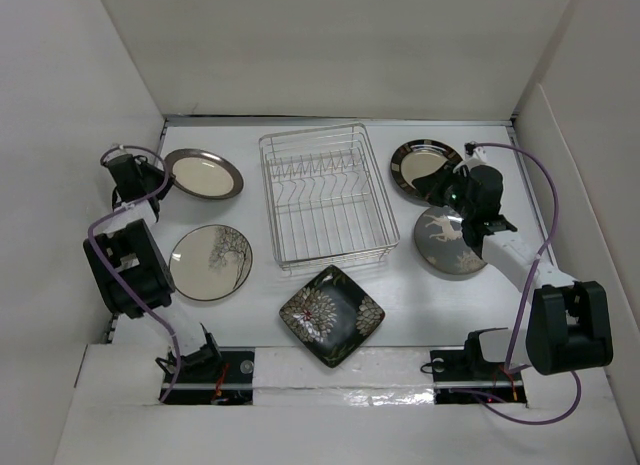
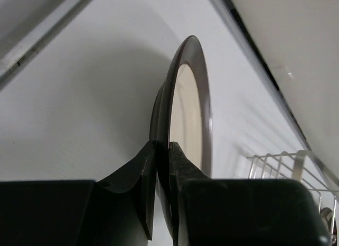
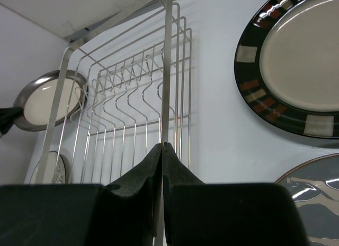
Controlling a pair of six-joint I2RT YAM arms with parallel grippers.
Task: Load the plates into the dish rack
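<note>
**A:** Left end effector status?

**B:** Left end effector (image 2: 163, 146) is pinched narrow on the rim of the brown-rimmed plate (image 2: 186, 114), far-left on the bench (image 1: 262, 315), left of the dish rack (image 1: 325, 200).

**A:** Right?

**B:** Right end effector (image 3: 162, 146) has its fingers pressed together with nothing gripped. It sits between the black-rimmed plate (image 1: 425, 170) and the deer plate (image 1: 450, 242), right of the rack. The branch plate (image 1: 210, 262) and square plate (image 1: 331, 315) lie flat on the rack's near side.
</note>
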